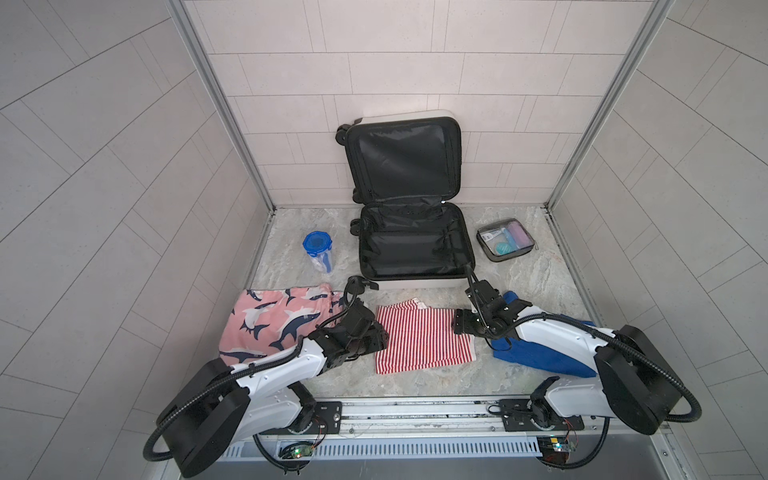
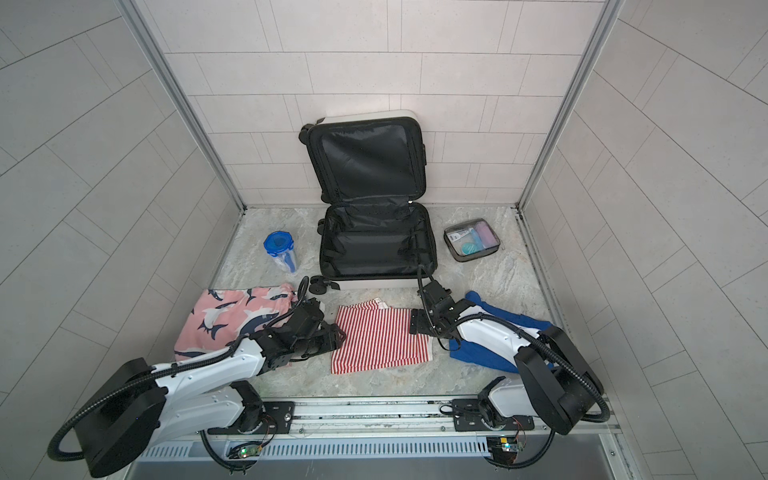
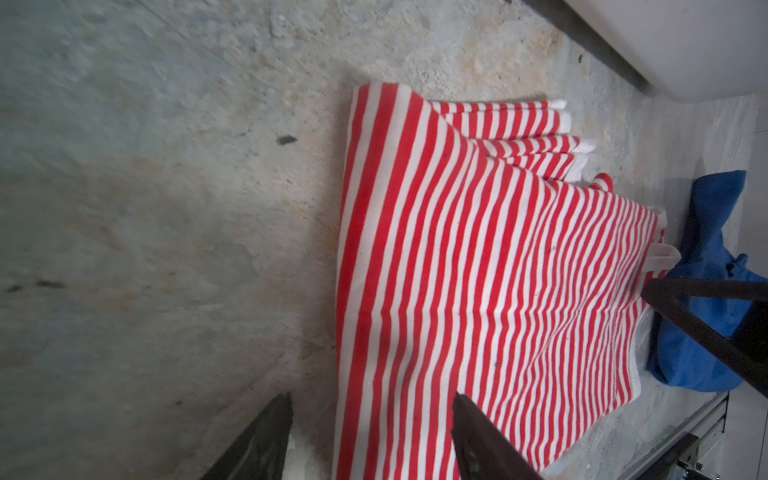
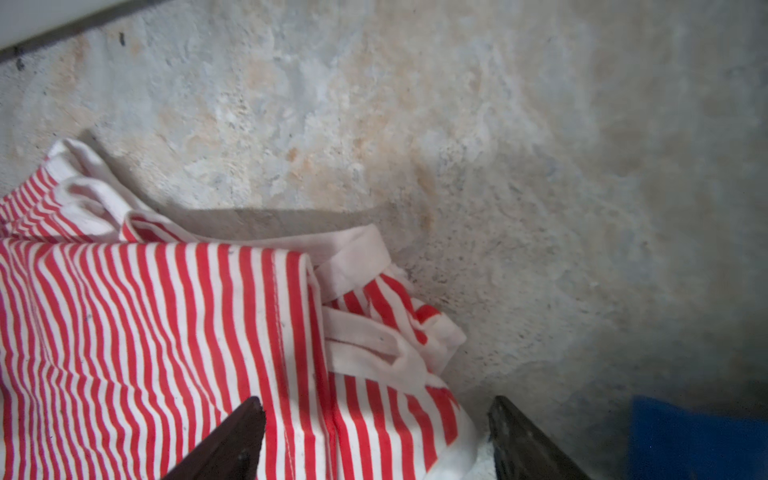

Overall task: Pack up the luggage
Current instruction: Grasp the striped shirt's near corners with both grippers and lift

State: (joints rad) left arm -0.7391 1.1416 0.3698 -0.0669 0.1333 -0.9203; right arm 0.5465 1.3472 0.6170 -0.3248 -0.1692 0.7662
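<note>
- Metal rail (image 1: 415, 409), near edge: mounts both white-and-black arms.
- Luggage (image 1: 409, 241), centre rear of the marbled tabletop (image 1: 532, 282): rigid white shell, glossy black fabric lining; it lies open, lid propped upright against the tiled wall.
- Striped shirt (image 1: 419, 338), just in front of the luggage: folded red-and-white knit, roughly rectangular.
- Left gripper (image 3: 372, 399): fingers (image 3: 266, 436) parted, straddling the shirt's edge, gripping nothing.
- Right gripper (image 4: 377, 401): fingers (image 4: 232, 440) wide apart over the opposite hemmed corner, gripping nothing.
- Flanking items: pink shark-print cloth (image 1: 274, 320), blue cloth (image 1: 511, 353), blue-lidded clear jar (image 1: 318, 249), transparent pouch (image 1: 507, 240).
</note>
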